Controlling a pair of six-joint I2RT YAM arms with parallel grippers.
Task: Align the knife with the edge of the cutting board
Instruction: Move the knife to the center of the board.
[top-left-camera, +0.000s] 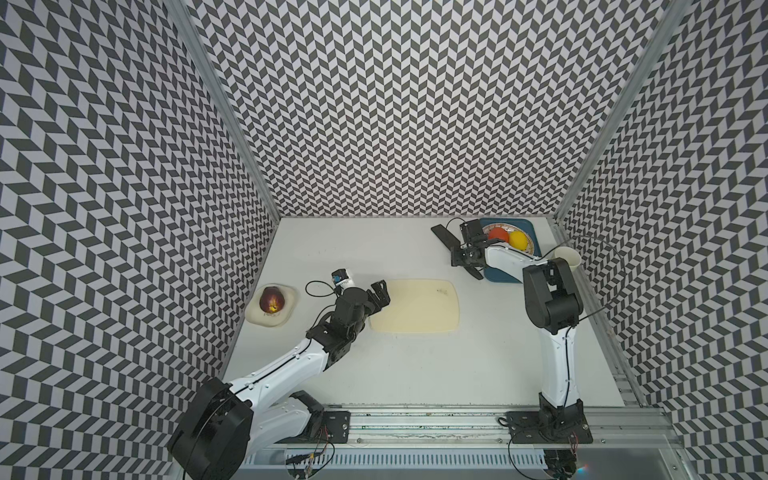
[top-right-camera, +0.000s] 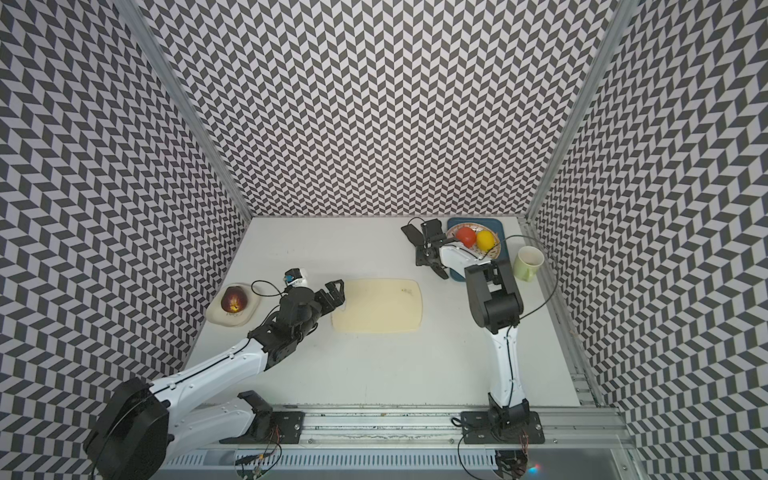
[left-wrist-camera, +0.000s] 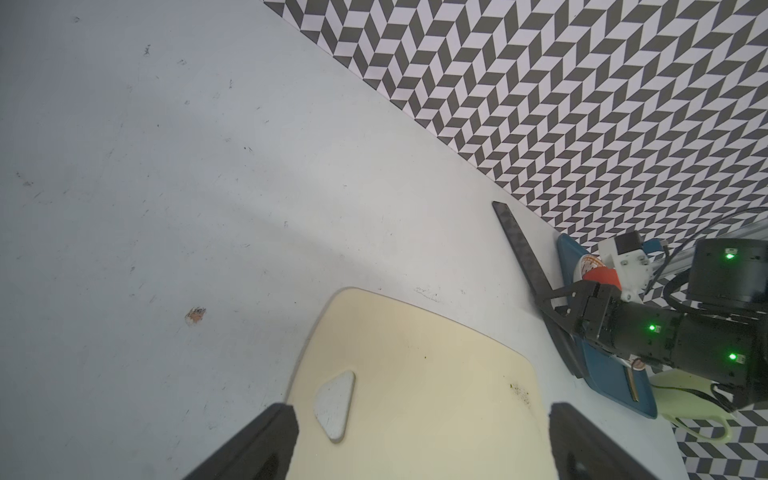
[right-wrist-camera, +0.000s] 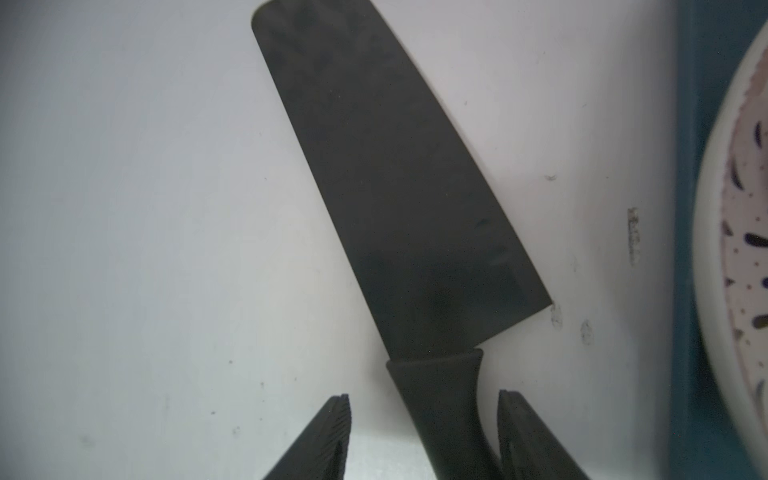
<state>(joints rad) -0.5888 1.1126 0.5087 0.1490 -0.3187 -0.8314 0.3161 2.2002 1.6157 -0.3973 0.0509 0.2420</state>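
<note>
Right claw (right-wrist-camera: 423, 397), jaws parted and astride the slim handle of the knife (right-wrist-camera: 395, 187); one jaw sits at the handle's side, the other stands clear, so nothing is clamped yet. The knife lies flat on the bench (top-left-camera: 374, 249) near the back wall, just beside the dark blue tray (top-left-camera: 500, 275); it is well apart from the cutting board (top-left-camera: 415, 307) and oblique to its edges. Left claw (left-wrist-camera: 420, 407), jaws wide and empty, over the board's holed short end.

Likely faults: an uneven close may nudge the handle and swing the blade toward the tray; a shallow hold on so thin a handle may let the knife droop or slip in transit; the left claw may obstruct that end of the board.
</note>
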